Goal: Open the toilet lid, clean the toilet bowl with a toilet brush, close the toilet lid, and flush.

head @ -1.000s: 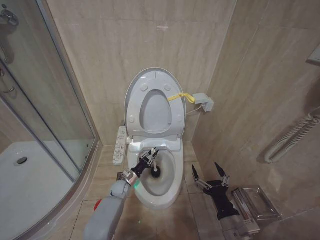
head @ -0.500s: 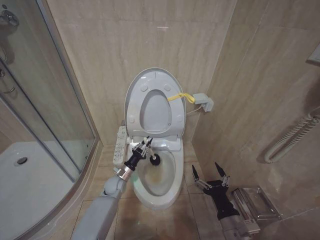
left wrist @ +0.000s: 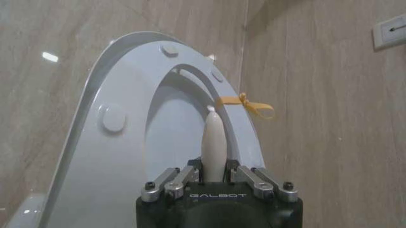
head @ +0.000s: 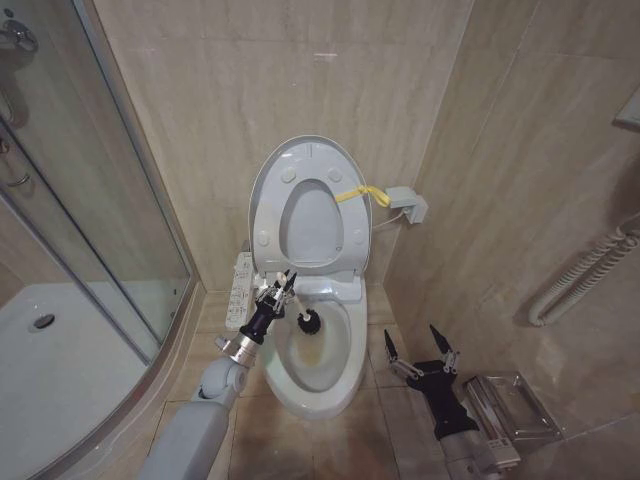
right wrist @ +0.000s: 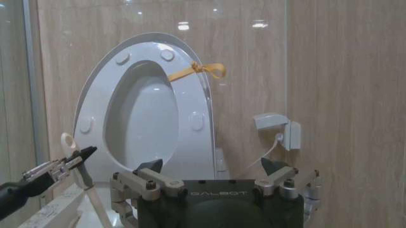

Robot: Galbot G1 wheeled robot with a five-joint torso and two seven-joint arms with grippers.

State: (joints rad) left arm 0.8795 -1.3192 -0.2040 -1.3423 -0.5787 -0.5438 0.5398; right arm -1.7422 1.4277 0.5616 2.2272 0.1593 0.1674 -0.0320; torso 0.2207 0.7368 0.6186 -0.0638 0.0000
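Note:
The toilet lid (head: pixel 268 190) stands raised against the wall together with the ring seat, its round bumpers showing (left wrist: pixel 114 118) (right wrist: pixel 95 95). Below it the toilet bowl (head: pixel 345 385) lies uncovered, with a brownish stain inside. My left gripper (head: pixel 276 294) hovers over the bowl's rear left rim, shut on the toilet brush's white handle (left wrist: pixel 213 137) (right wrist: pixel 68 141). The dark bristle head (head: pixel 308 322) sits at the back of the bowl. My right gripper (head: pixel 422 356) (right wrist: pixel 212 168) waits open on the right of the toilet, well above the floor.
A glass shower enclosure (head: pixel 100 220) and white shower tray (head: pixel 60 380) fill the left side. A white control panel (head: pixel 240 290) juts beside the bowl. A yellow ribbon (head: pixel 355 192) ties the seat near a wall box (head: pixel 408 203). A hose (head: pixel 580 275) hangs on the right wall.
My left gripper has risen and moved slightly to the left with the brush. The bristle head has moved from the bowl's middle to its rear. The right arm has not moved.

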